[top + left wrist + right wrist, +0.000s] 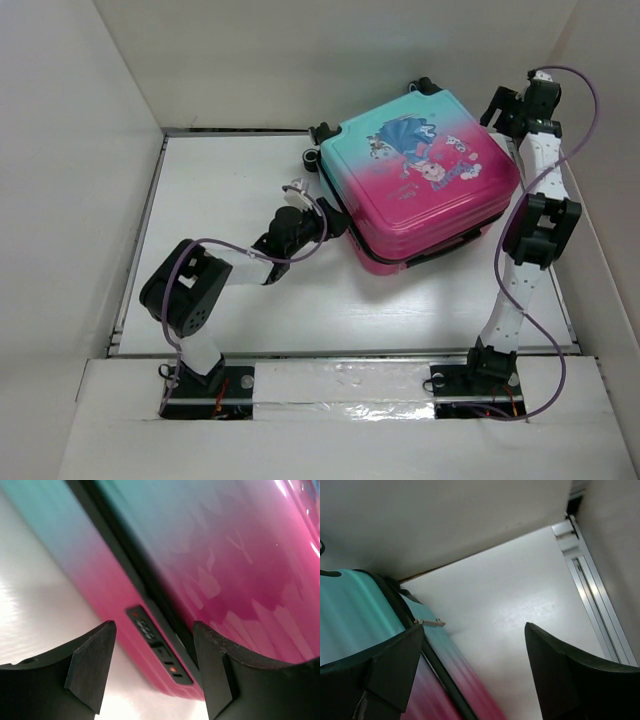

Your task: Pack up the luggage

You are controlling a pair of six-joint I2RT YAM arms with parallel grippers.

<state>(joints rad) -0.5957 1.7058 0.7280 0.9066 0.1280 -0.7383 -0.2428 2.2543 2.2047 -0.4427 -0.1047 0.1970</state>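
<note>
Suitcase (pixel 420 190) is lying flat and shut on the white surface (pixel 220 190), at the back, just right of centre. Left hand (pixel 322 218) is hovering part open at its near-left seam, gripping nothing. Right hand (pixel 497 105) is gaping wide, empty, beside the zipper pull (pixel 430 623). Packing is looking nearly done, though I cannot tell whether the zip is fully closed.

No text can be read anywhere. Some lettering (pixel 462 160) is printed beside the cartoon figure (pixel 410 140) on the luggage (pixel 400 210) (too small to be made out), and white marks on its lock panel (pixel 157 645) are blurred.
</note>
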